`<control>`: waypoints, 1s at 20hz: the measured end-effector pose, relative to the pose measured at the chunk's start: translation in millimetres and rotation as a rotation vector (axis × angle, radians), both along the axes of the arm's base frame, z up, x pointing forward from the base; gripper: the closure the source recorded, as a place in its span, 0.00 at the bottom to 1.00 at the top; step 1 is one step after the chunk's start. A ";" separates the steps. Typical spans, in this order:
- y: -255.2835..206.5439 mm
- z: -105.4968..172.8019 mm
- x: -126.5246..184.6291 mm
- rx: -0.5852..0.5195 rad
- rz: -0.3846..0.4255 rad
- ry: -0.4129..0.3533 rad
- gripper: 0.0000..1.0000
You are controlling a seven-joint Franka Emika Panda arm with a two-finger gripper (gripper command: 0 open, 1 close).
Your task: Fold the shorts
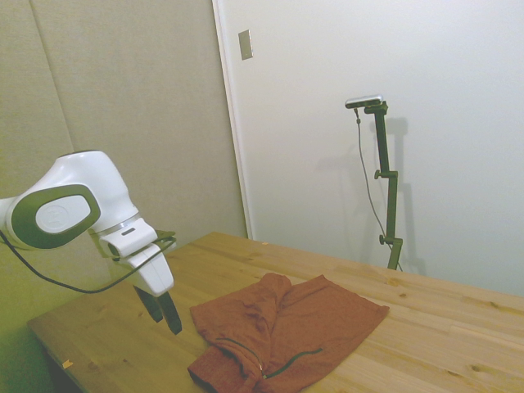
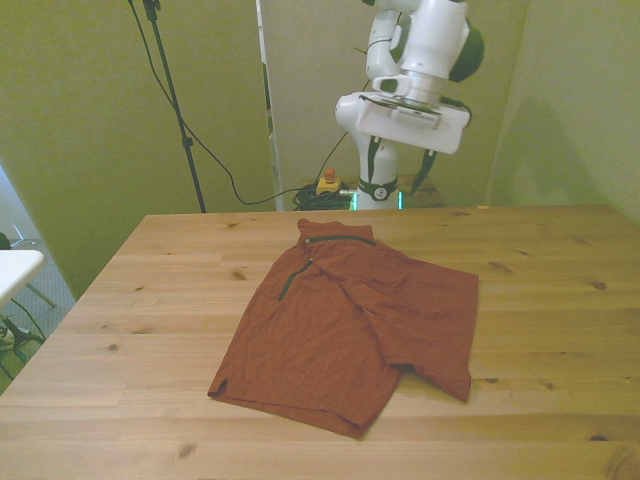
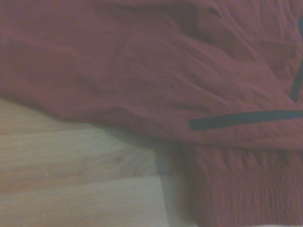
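Rust-red shorts (image 2: 345, 335) lie spread but rumpled mid-table (image 2: 150, 300), one leg overlapping the other, waistband toward the robot. The gripper (image 1: 164, 313) hangs above the wood beside the waistband, holding nothing, its dark fingers wide apart. A clean fold probably means pinching one edge only.

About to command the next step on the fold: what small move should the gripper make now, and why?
Probably move the gripper sideways, toward the right-hand leg's side of the shorts. It hangs beside the waistband, holding nothing, fingers wide apart, so it needs no opening first. The shorts lie on the wooden table with one leg overlapping the other.
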State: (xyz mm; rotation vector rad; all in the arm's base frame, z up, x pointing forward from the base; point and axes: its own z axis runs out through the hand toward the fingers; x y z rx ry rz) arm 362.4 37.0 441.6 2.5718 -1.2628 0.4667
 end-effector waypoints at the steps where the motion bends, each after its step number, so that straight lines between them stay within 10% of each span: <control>1: 17.2 -9.2 6.2 -0.061 0.030 -0.006 0.00; 11: 113.3 -76.9 49.0 -0.561 0.276 -0.209 0.00; 20: 124.6 -117.5 68.3 -0.334 0.341 -0.206 0.00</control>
